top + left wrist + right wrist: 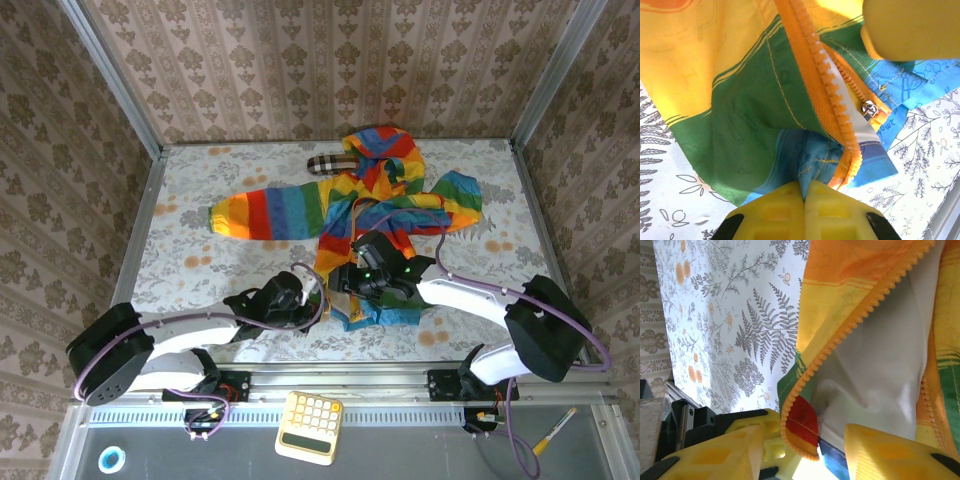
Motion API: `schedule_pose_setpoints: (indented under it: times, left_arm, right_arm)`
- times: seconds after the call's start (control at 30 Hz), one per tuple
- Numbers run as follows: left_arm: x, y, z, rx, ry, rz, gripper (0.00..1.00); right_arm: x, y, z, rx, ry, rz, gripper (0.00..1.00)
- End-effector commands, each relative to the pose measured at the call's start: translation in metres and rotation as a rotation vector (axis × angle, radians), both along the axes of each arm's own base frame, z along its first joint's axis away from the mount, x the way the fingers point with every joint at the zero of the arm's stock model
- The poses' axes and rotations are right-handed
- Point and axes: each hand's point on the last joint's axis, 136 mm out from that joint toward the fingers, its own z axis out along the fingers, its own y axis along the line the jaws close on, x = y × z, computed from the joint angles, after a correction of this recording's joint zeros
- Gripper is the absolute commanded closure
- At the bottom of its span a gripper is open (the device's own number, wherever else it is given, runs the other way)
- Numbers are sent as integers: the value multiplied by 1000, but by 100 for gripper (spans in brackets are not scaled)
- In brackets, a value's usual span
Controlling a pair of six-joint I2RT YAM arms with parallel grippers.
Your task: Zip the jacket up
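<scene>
the jacket (352,205) lies unzipped on the table (190,265), hem toward me. my left gripper (804,196) is clenched on the blue hem by the zipper's foot. my right gripper (810,435) stands parted around the toothed end of that same half, perhaps not touching it. the step in hand is joining the halves: next i must feed that end into the slider (869,108).

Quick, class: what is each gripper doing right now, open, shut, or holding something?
Left gripper: shut on the jacket, at its hem.
Right gripper: open, with the zipper edge loose between its fingers.
</scene>
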Motion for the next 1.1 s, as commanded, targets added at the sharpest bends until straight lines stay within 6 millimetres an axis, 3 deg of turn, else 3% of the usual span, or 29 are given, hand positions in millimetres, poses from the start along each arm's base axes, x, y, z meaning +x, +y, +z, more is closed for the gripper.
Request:
schedule_pose_setpoints:
  times: [0.0,0.27,0.57,0.73,0.9,1.07]
  left_arm:
    - [4,-8,6,-34,0,-11,100]
    - [3,-6,5,-47,8,-3,100]
    - [5,0,9,-52,2,14,99]
    - [6,3,20,-67,-13,25,80]
    - [5,7,40,-121,1,52,53]
    - [5,5,62,-244,43,87,48]
  right_arm:
    - [1,11,1,27,8,12,52]
    - [-1,21,-19,26,67,42,55]
    - [2,25,-15,38,59,62,98]
    - [4,22,-4,72,41,77,100]
    - [6,11,10,85,-1,98,100]
    - [5,2,26,94,-44,122,100]
